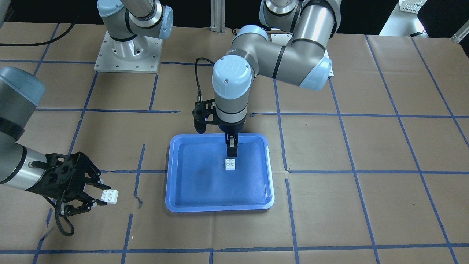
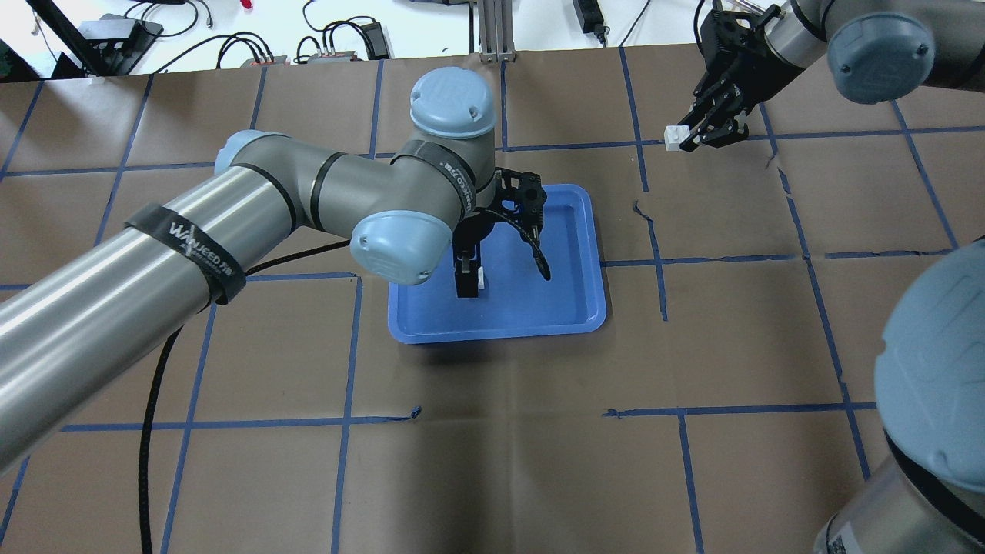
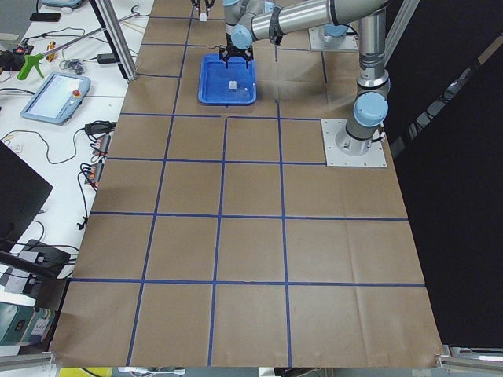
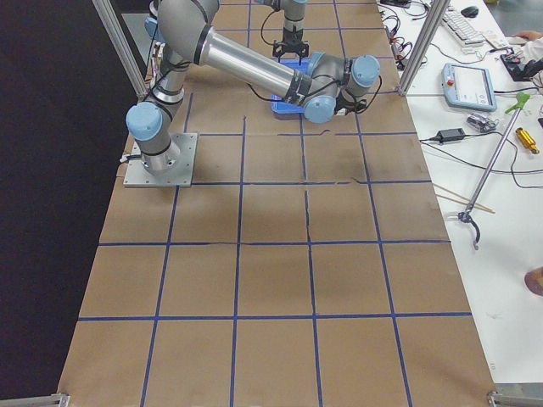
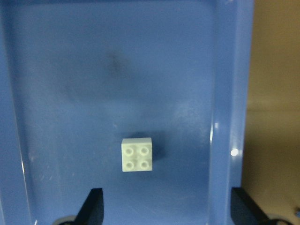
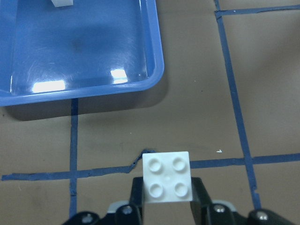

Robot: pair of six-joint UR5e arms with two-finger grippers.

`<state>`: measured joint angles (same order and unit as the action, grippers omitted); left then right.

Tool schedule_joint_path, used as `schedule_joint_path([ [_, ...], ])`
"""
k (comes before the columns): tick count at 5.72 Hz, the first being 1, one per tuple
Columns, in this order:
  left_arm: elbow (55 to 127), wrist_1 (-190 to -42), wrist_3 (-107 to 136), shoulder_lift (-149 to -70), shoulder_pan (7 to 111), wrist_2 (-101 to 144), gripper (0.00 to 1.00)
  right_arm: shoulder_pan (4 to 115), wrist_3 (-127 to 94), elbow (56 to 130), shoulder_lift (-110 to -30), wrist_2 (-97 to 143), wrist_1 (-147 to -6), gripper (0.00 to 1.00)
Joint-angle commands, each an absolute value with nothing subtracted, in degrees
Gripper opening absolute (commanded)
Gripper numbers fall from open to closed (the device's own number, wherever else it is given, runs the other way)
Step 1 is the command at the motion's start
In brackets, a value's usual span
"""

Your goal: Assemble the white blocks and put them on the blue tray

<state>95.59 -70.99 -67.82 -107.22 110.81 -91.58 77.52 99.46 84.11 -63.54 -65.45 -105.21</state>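
One white block (image 1: 230,164) lies studs up on the floor of the blue tray (image 1: 183,190). My left gripper (image 1: 231,148) hangs just above and behind it. In the left wrist view the fingers stand wide apart, open and empty, with the block (image 5: 137,154) on the tray (image 5: 70,70) ahead of the gripper (image 5: 164,206). My right gripper (image 1: 96,193) is shut on the second white block (image 1: 109,196), held off to the side of the tray above the paper. The right wrist view shows this block (image 6: 167,183) between the fingers, with the tray's corner (image 6: 157,70) beyond.
Brown paper with blue tape lines (image 1: 340,113) covers the table. The arm bases (image 1: 128,55) are bolted at the robot's side. The left arm's cable (image 2: 531,246) hangs over the tray. A torn tape end (image 1: 138,201) lies between the right gripper and the tray.
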Motion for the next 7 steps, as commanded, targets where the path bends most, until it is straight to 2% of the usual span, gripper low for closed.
schedule_joint_path([
  [1, 92.1, -85.7, -64.4, -97.2, 110.1, -91.3, 0.95, 78.0, 98.4, 89.1, -66.8, -65.4, -105.9, 0.31],
  [3, 88.2, -96.0, -57.0, -92.9, 104.6, -91.2, 0.95, 81.0, 98.4, 92.7, -67.7, -65.3, -109.6, 0.31],
  [5, 89.8, -97.0, -52.0, -86.0, 97.5, -91.8, 0.95, 87.5, 87.7, 97.2, -67.7, -65.0, -121.2, 0.31],
  [6, 89.6, -96.8, -48.5, -82.7, 91.8, -91.8, 0.99, 90.8, 82.8, 99.1, -67.6, -65.0, -125.9, 0.31],
  [7, 89.0, -96.4, -44.9, -82.5, 87.2, -91.3, 0.99, 93.7, 78.1, 100.9, -67.2, -65.0, -130.8, 0.31],
])
